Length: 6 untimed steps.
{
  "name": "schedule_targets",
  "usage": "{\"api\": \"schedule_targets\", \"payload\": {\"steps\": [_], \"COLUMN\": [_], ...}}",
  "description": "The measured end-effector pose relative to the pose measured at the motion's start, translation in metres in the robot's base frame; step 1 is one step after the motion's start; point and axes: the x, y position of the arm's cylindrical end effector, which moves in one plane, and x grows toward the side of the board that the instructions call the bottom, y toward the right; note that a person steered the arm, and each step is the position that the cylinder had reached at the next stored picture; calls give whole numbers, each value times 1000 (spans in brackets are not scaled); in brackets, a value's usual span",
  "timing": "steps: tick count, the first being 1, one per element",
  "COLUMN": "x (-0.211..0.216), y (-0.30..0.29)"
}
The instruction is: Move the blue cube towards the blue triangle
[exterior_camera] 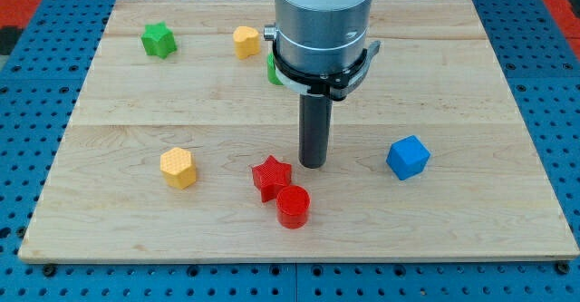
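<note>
Pale wooden worktop [136, 112] on blue pegboard. No pincer here, only my tip [313, 164], holding nothing, just right of the red star [270, 176]. Blue cube [408, 157] near, off to the view's right, untouched. Blue triangle nowhere visible, perhaps hidden behind the arm.

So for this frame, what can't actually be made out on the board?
- Blue triangle: not visible anywhere in the camera view; it may sit behind the arm's grey housing, but that cannot be told.
- Green block: only a sliver shows at the housing's left edge; shape unreadable.
- My tip: whether it touches the board cannot be judged. It stands right of the red star, apart from the blue cube.
</note>
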Motion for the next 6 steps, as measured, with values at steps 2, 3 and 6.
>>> {"api": "schedule_targets", "payload": {"steps": [2,3,6], "x": [0,8,40], "y": [31,78,154]}}
